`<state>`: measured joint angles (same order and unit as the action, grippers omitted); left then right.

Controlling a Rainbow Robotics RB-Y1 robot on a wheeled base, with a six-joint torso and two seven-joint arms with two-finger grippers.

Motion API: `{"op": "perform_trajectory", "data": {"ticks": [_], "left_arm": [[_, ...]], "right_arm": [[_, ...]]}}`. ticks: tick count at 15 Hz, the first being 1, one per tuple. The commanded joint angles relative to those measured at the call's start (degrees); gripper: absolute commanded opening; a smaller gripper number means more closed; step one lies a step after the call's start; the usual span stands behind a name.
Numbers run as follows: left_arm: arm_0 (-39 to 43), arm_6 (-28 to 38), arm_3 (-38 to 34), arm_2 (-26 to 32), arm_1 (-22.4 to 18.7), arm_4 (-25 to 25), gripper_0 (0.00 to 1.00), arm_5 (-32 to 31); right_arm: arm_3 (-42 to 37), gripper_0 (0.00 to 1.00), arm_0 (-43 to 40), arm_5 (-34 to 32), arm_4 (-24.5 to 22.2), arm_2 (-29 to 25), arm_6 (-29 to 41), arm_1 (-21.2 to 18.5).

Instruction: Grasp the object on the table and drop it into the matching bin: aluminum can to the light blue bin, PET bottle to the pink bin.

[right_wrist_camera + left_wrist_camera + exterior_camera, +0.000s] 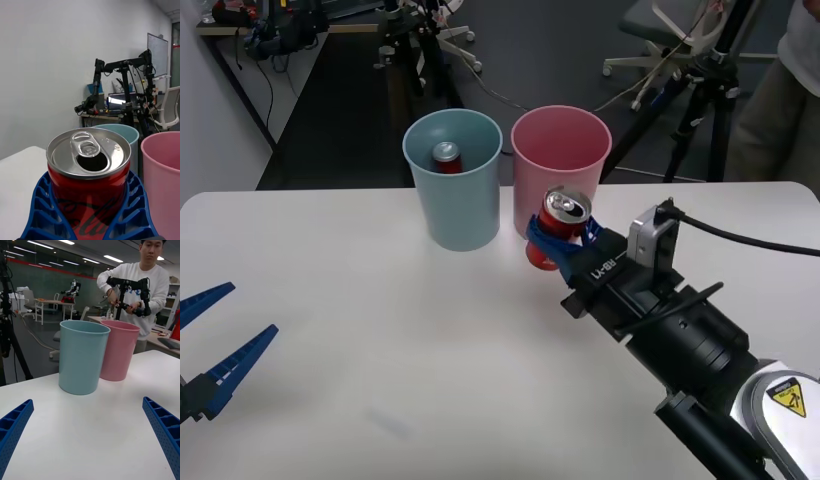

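Right now, grip: the right gripper (558,232), blue ribbed jaws closed around the body of the small short red aluminum drink can (560,228) with a silver top and pull tab; the jaws wrap its lower and middle wall.
Can position: upright, lifted off the large white smooth tabletop (380,350), just in front of the pink tapered plastic bin (560,160) and to the side of the light blue tapered plastic bin (452,185).
Can opening: the mouth looks open in the right wrist view, so it is probably empty and very light.
Handling: thin metal wall, smooth and slippery, likely to dent under a hard squeeze; the cylindrical side, mid-height, is the sound place to hold it.
Light blue bin: already holds another red can (446,157) at its bottom.
Left gripper (210,350): parked well above the near left of the tabletop, jaws spread wide, holding nothing.
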<state>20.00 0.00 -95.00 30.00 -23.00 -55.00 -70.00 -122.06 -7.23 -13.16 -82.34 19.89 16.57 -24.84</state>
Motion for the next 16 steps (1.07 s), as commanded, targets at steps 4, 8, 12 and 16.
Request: {"op": "perform_trajectory", "data": {"ticks": [4, 8, 12, 16], "left_arm": [[0.0, 0.0, 0.0, 0.0, 0.0, 0.0, 1.0, 0.0], [0.0, 0.0, 0.0, 0.0, 0.0, 0.0, 1.0, 0.0], [0.0, 0.0, 0.0, 0.0, 0.0, 0.0, 1.0, 0.0], [0.0, 0.0, 0.0, 0.0, 0.0, 0.0, 1.0, 0.0]], "right_arm": [[0.85, 0.0, 5.73, 1.21, -15.31, 0.23, 13.93, 4.54], [6.57, 0.0, 12.15, 1.21, -24.45, -0.73, 20.61, 9.2], [13.16, 0.0, 19.71, 1.12, -32.1, -2.14, 26.23, 14.65], [22.48, 0.0, 27.88, 1.21, -34.64, -4.25, 26.58, 19.92]]}}
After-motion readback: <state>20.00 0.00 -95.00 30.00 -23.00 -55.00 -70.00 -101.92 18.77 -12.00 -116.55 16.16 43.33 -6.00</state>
